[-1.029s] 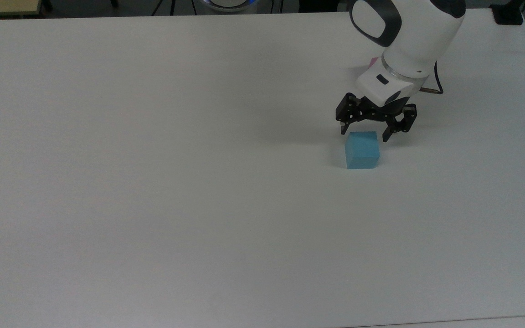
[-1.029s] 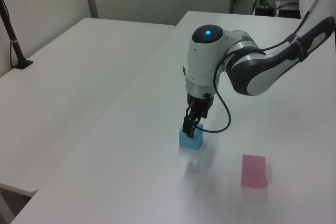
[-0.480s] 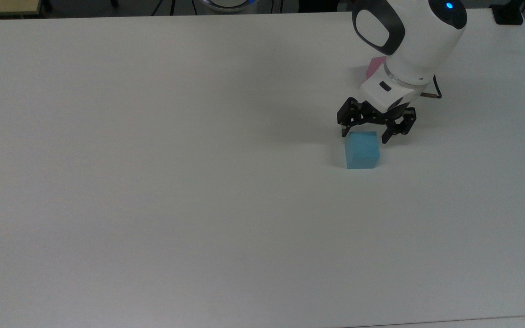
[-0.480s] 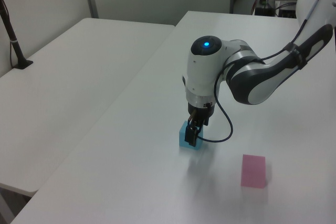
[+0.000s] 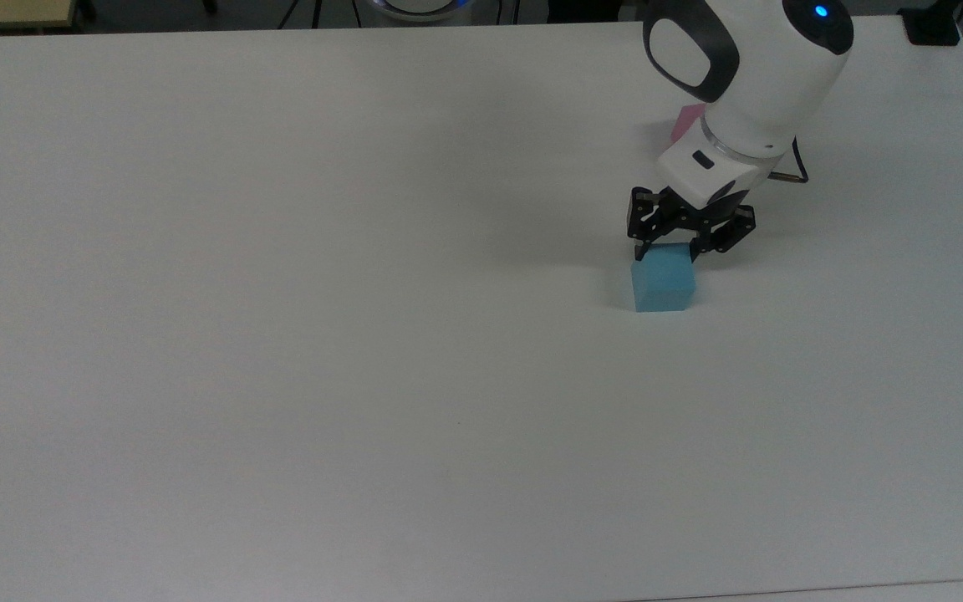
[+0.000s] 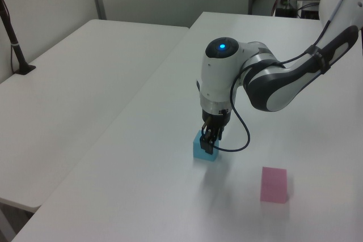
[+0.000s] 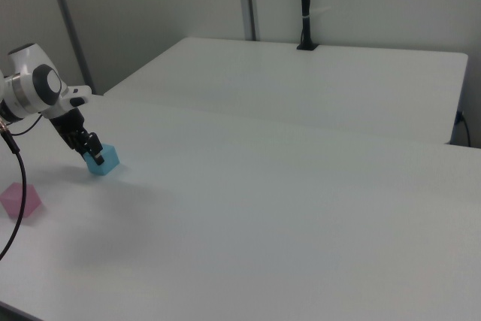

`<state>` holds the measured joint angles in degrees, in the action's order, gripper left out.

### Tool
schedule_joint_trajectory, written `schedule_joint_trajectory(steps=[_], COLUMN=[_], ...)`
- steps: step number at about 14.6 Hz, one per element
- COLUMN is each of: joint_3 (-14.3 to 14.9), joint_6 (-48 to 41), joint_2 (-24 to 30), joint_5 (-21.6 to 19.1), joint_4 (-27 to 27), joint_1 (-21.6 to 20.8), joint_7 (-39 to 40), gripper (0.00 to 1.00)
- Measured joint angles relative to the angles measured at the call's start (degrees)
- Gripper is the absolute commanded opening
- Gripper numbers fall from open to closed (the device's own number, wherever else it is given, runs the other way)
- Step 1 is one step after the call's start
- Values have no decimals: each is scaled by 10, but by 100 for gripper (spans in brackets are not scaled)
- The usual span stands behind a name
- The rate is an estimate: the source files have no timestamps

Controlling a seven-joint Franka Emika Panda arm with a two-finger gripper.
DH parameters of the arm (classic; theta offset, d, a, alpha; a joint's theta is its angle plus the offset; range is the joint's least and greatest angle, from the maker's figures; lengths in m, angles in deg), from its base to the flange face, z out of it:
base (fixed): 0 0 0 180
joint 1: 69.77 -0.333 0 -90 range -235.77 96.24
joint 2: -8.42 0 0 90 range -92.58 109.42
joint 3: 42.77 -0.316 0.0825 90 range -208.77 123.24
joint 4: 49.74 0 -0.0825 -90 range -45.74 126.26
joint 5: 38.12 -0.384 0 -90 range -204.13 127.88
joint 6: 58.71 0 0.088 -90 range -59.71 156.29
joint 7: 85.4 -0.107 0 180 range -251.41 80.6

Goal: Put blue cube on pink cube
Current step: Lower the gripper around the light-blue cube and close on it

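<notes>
In the top view the gripper (image 5: pixel 666 250) stands right at the far edge of the blue cube (image 5: pixel 663 284), its black fingers drawn in to about the cube's width, one at each upper corner. They look to be closing on the block or just pinching it; contact on both sides cannot be confirmed. The cube sits flat on the white table (image 5: pixel 281 334). A sliver of the pink cube (image 5: pixel 685 124) peeks out behind the white arm, farther up the picture and apart from the blue one.

In the left view the gripper (image 6: pixel 209 143) comes down from above onto the blue cube (image 6: pixel 205 148), the fingers overlapping its top and upper sides. The pink cube (image 6: pixel 274 185) rests on the table toward the left view's lower right, well apart, with nothing on it.

In the right view the gripper (image 7: pixel 92 152) leans over the blue cube (image 7: pixel 102 159), which is on the table, not lifted. The pink cube (image 7: pixel 22 201) lies nearer the camera at the right view's left edge.

Judging by its matte, plain faces, the blue cube is probably light and somewhat soft, like foam. It should not slip easily, but a hard squeeze could dent it or tilt it. The sound hold is on two opposite flat sides, about mid-height and centred, so it hangs square for setting on an equally small top.
</notes>
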<state>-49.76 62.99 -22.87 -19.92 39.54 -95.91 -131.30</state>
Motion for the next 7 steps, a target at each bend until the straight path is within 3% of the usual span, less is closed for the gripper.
schedule_joint_trajectory(steps=[7], joint_3=[0], joint_6=[0], joint_2=[2], joint_5=[0], joint_4=[-10], joint_1=[5], joint_7=[0], gripper=[35])
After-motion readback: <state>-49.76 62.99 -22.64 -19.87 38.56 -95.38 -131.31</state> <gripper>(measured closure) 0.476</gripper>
